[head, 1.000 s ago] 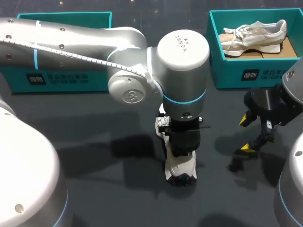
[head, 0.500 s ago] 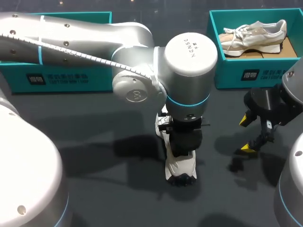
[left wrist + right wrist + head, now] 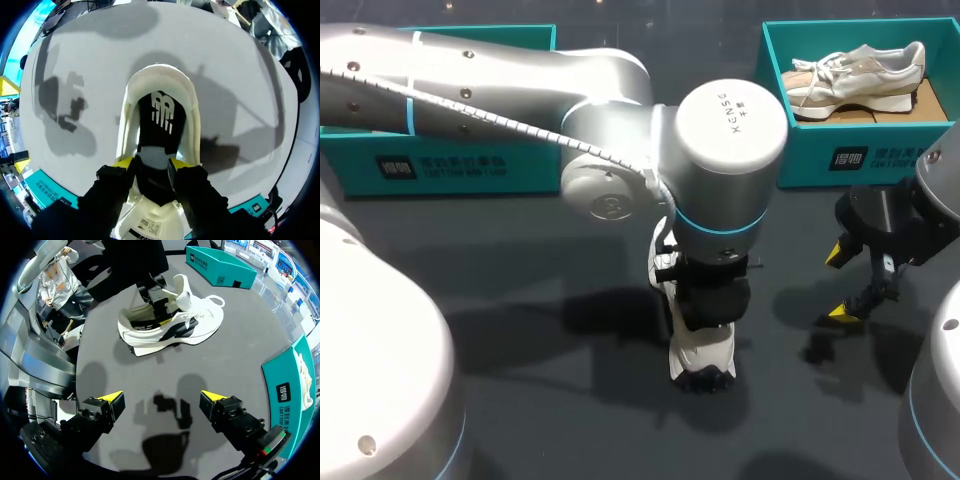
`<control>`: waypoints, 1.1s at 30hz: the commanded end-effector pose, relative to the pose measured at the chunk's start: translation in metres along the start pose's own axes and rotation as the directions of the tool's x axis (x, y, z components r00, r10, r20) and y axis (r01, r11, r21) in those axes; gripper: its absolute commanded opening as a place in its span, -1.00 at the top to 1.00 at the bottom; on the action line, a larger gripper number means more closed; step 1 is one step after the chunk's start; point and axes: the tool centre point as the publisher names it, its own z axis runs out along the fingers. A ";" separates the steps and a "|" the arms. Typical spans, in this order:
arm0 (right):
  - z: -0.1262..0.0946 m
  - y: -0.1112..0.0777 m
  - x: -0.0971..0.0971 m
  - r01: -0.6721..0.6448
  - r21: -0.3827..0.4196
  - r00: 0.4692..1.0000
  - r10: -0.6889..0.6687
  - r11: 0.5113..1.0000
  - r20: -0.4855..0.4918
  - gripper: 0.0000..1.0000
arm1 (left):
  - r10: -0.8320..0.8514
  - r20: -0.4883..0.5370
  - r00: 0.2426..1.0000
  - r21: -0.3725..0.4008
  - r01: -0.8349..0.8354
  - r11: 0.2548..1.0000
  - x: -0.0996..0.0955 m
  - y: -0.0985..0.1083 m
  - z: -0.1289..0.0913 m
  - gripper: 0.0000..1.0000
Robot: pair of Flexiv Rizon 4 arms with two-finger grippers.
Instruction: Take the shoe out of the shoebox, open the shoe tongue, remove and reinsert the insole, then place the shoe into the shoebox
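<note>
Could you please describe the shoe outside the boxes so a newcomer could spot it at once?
On the dark table, look under the silver wrist of the left arm near the middle. The shoe there is white with a black insole; unlike the beige shoe in the right box, it stands on the tabletop itself.

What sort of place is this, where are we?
Probably a robot test bench, not a shop: on a dark table the left gripper pinches the insole inside a white shoe, the right gripper hangs open, and teal shoeboxes stand at the back, one holding a second shoe.
</note>
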 end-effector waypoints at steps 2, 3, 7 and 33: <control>0.000 -0.001 0.002 0.000 0.001 1.000 0.000 1.000 0.003 -1.00 | -0.011 0.013 1.000 -0.001 0.011 1.000 0.006 0.004 -0.004 -0.15; 0.000 -0.001 0.002 0.000 0.001 1.000 0.000 1.000 0.003 -1.00 | -0.016 0.014 1.000 0.001 0.016 1.000 0.006 0.005 -0.004 -0.18; 0.000 -0.001 0.002 0.000 0.001 1.000 0.000 1.000 0.003 -1.00 | -0.029 0.018 0.999 0.012 0.029 1.000 0.006 0.007 -0.004 -0.27; 0.000 -0.001 0.002 0.000 0.001 1.000 0.000 1.000 0.003 -1.00 | -0.042 0.048 0.998 0.118 0.036 0.992 0.001 0.021 -0.012 -1.00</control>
